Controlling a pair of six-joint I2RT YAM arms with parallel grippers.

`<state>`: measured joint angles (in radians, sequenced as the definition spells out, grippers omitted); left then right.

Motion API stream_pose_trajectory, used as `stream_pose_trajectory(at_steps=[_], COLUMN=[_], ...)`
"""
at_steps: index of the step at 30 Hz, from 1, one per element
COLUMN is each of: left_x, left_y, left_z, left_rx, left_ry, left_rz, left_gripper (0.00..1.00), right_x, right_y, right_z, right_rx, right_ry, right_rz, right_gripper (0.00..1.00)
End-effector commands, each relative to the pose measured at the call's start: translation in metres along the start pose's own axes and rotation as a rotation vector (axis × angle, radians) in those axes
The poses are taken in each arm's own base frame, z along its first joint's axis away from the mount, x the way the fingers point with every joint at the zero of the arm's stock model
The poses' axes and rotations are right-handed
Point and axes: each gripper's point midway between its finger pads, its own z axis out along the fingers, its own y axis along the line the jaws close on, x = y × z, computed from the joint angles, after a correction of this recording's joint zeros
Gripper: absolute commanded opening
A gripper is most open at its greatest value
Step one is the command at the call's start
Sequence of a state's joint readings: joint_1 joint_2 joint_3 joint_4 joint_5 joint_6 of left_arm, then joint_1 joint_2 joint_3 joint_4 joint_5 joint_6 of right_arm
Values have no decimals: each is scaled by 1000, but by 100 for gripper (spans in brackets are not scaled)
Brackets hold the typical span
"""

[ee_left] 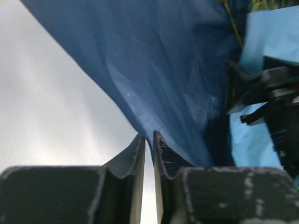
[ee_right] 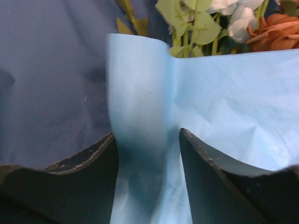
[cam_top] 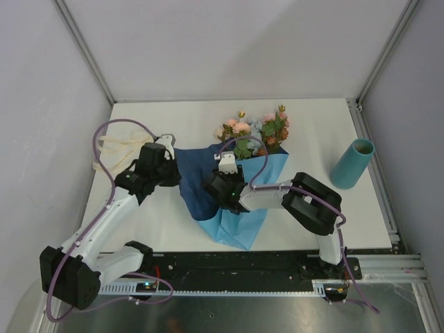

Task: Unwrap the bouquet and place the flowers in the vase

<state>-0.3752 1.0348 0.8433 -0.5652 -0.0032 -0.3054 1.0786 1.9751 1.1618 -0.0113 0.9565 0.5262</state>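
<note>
The bouquet [cam_top: 239, 180] lies mid-table with its paper partly spread: a dark navy flap [cam_top: 195, 182] to the left and light blue paper [cam_top: 260, 205] to the right. The flowers [cam_top: 255, 130], pink, peach and pale, point to the back. My left gripper [cam_top: 175, 170] is at the navy flap's left edge, and its jaws [ee_left: 149, 136] are pinched on that edge [ee_left: 163, 70]. My right gripper [cam_top: 222, 189] is over the middle of the paper. Its jaws [ee_right: 147, 135] stand apart around a raised fold of light blue paper [ee_right: 140, 93], with stems and blooms [ee_right: 196, 23] beyond. The teal vase [cam_top: 352, 165] stands far right.
A loose cream ribbon [cam_top: 118, 149] lies at the table's left edge, behind the left arm. The right arm's dark body [ee_left: 275, 107] shows at the right of the left wrist view. A metal frame rail [cam_top: 378, 173] runs along the table's right side, near the vase.
</note>
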Motion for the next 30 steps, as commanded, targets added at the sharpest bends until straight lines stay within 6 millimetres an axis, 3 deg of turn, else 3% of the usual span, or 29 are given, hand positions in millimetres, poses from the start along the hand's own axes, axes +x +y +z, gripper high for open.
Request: stream_pose_trajectory(at_steps=[1, 4, 10, 14, 24, 30], left_x=[-20, -24, -50, -64, -88, -86], left_y=[3, 8, 29, 30, 23, 37], left_z=[2, 11, 32, 50, 88, 99], left_rx=[-44, -74, -191, -220, -217, -257], left_ry=[-21, -7, -24, -24, 1, 21], left_rz=[-46, -111, -192, -229, -267, -257], left_gripper=[8, 1, 0, 0, 0, 0], right_x=[-31, -48, -76, -80, -73, -95], right_y=[-14, -18, -34, -44, -68, -86], right_z=[15, 28, 58, 81, 107, 89], right_rx=[69, 52, -10, -66, -132, -97], right_ry=[-64, -95, -120, -67, 73, 32], right_rz=[41, 31, 24, 53, 184, 129], right_gripper=[47, 32, 13, 4, 0, 0])
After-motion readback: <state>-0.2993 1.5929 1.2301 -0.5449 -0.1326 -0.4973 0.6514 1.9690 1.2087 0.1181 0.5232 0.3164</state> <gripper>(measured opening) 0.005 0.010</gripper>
